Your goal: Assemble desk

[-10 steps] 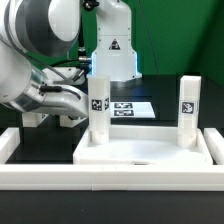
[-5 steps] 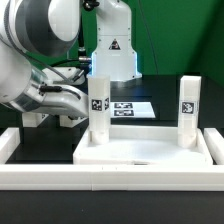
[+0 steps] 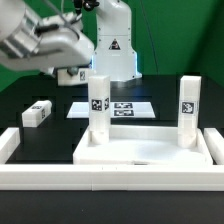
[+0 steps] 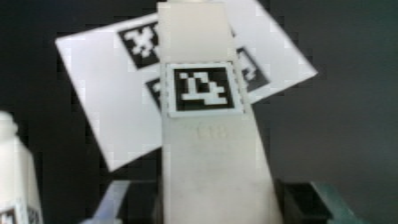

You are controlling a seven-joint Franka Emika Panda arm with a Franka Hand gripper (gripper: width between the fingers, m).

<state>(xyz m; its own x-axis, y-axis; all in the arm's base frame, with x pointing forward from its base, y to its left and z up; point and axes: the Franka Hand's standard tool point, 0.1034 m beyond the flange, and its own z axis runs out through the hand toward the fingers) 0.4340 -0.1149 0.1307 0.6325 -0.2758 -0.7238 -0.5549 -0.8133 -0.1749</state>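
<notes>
The white rimmed desk tabletop [image 3: 150, 152] lies flat near the front. Two white tagged legs stand upright on it, one at its back left corner [image 3: 98, 105] and one at its back right corner [image 3: 189, 108]. A third leg [image 3: 37, 113] lies on the black table at the exterior view's left. My gripper [image 3: 72, 72] hangs high at the back left, shut on a fourth leg [image 4: 199, 120]. In the wrist view that leg runs out from between my fingers [image 4: 128, 196], tag facing the camera, above the marker board [image 4: 107, 95].
The marker board [image 3: 128, 108] lies flat behind the tabletop. A long low white border wall [image 3: 100, 177] runs along the front and turns up the left side. The robot base [image 3: 112, 45] stands at the back. Another white part [image 4: 15, 170] shows at the wrist view's edge.
My arm has risen from low at the exterior view's left to high at the back left. The leg lying on the table at the left is now uncovered.
</notes>
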